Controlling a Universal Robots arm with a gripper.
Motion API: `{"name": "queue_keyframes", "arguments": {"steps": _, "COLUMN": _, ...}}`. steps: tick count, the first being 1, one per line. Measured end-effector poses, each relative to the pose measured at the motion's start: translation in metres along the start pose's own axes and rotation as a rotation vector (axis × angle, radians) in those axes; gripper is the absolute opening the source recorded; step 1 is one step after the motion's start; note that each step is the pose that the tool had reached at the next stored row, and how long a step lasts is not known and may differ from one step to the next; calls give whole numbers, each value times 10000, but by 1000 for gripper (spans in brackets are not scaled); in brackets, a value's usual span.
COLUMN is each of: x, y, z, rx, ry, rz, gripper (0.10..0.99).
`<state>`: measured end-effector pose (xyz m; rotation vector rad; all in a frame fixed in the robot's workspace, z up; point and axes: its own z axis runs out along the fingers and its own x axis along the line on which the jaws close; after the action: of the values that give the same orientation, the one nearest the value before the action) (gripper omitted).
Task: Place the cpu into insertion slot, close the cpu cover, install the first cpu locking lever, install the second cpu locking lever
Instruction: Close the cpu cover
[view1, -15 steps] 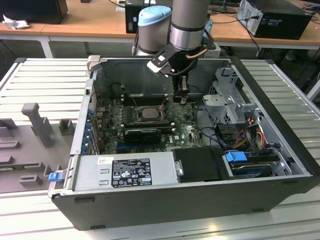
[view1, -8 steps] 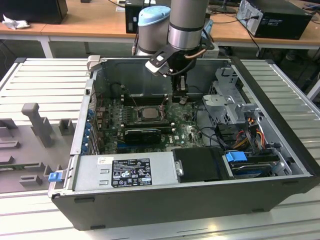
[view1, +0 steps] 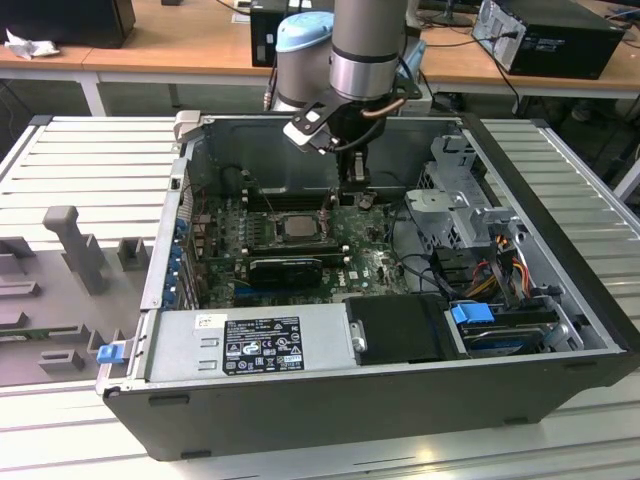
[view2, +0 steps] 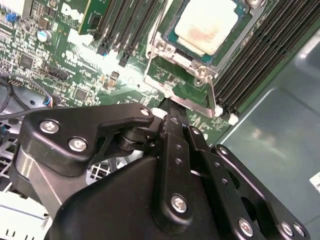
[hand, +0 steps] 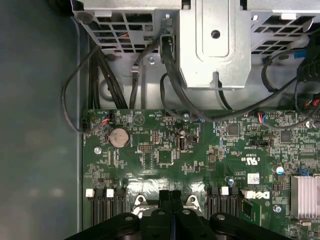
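**Cpu seated, gripper shut at the cover's edge**

The cpu (view2: 205, 27) lies flat in the slot (view1: 265, 232), its pale metal face up with a faint reddish smear across it. The cover (view2: 180, 57) is still open, and its grey frame leaves the chip's edges uncovered. A thin metal rod (view2: 213, 97) runs along one side of the cover, past a corner tab with a screw.

The gripper (view2: 172, 106) stands at that edge of the cover with its tip low over the board (hand: 160, 160). Its two black fingers (hand: 164, 197) are pressed together with no gap. Whether anything thin is pinched between them cannot be told. In the exterior view the gripper (view1: 352, 190) reaches down into the open case (view1: 560, 250), just to the exterior view's right of the cpu (view1: 297, 226) and a little behind it.

Long black memory slots (view2: 250, 65) flank the socket on both sides. Farther out on the board sits a round coin battery (hand: 119, 136), with black cables (hand: 170, 75) leading up to a grey metal cage (hand: 215, 40). The case rests on a ribbed metal table (view1: 90, 160)
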<state>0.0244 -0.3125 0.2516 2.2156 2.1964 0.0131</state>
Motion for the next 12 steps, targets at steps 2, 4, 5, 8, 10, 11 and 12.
{"name": "queue_keyframes", "arguments": {"steps": 2, "x": -1, "y": -50, "z": -1, "rx": 0, "ry": -1, "rz": 0, "gripper": 106}}
{"name": "queue_keyframes", "arguments": {"steps": 4, "x": -2, "y": -162, "z": -2, "rx": -1, "ry": 0, "rz": 1, "gripper": 106}}
{"name": "queue_keyframes", "arguments": {"steps": 5, "x": -2, "y": -199, "z": -2, "rx": -1, "ry": 1, "rz": 0, "gripper": 106}}
{"name": "queue_keyframes", "arguments": {"steps": 8, "x": -1, "y": -238, "z": 80, "rx": 1, "ry": 2, "rz": -76, "gripper": 106}}
{"name": "queue_keyframes", "arguments": {"steps": 10, "x": -6, "y": -244, "z": 140, "rx": 15, "ry": 10, "rz": -475, "gripper": 106}}
{"name": "queue_keyframes", "arguments": {"steps": 11, "x": -6, "y": -272, "z": 165, "rx": 28, "ry": 13, "rz": -620, "gripper": 106}}
{"name": "queue_keyframes", "arguments": {"steps": 12, "x": -7, "y": -325, "z": 168, "rx": 46, "ry": 12, "rz": -626, "gripper": 106}}
